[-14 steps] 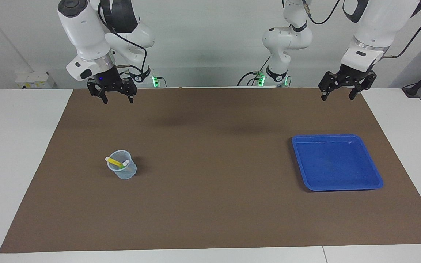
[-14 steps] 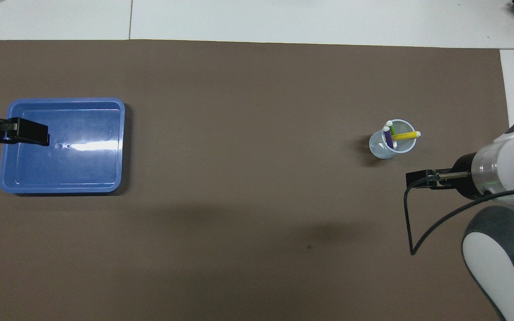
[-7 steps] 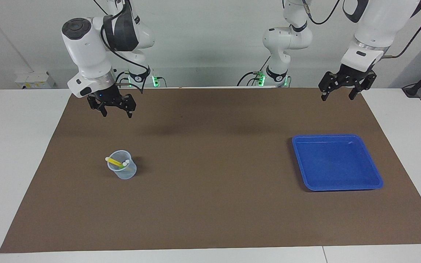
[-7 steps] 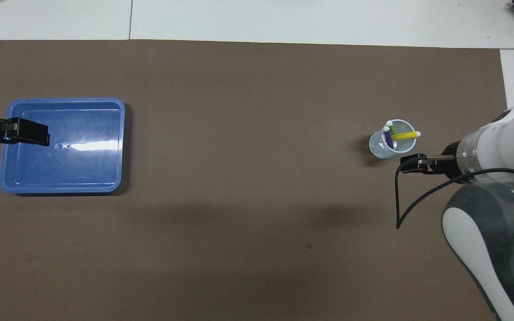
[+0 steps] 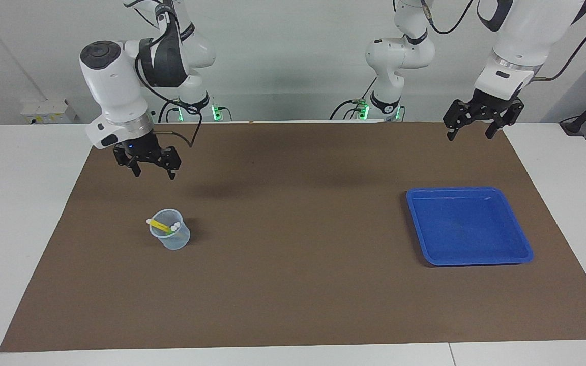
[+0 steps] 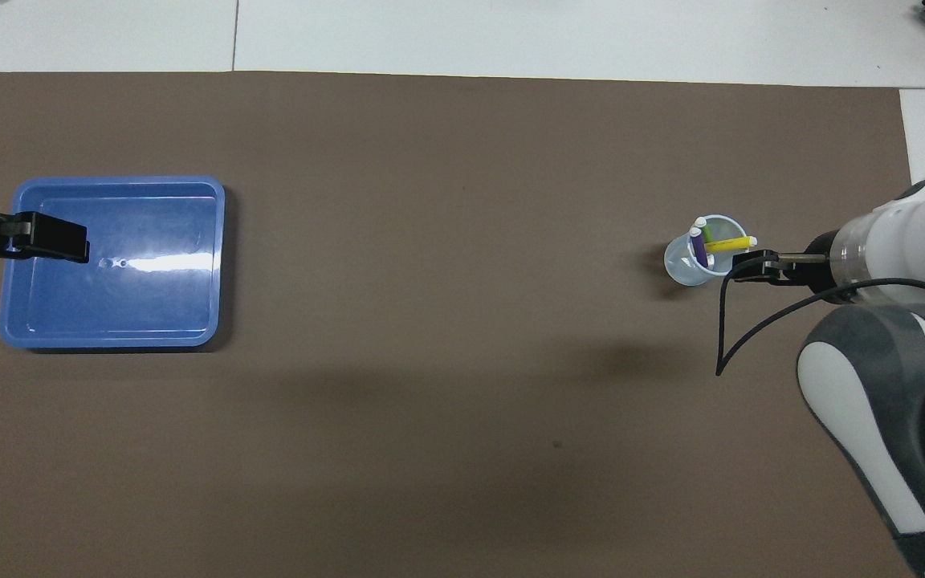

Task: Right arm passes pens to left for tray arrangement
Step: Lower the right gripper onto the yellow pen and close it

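My right gripper (image 5: pixel 153 173) hangs spread and empty over the brown mat (image 5: pixel 293 284), short of the clear cup (image 5: pixel 171 237), so I judge it is set to come down on a pen. The yellow pen (image 6: pixel 729 244) leans across the cup's rim, with the purple pen (image 6: pixel 699 246) and green pen (image 6: pixel 707 233) standing in the cup beside it. My left gripper (image 5: pixel 474 133) waits spread and empty above the blue tray (image 5: pixel 519 239), which holds nothing yet.

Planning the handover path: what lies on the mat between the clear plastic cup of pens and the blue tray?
Nothing: bare brown mat between the clear plastic cup and blue tray, shown in both views.
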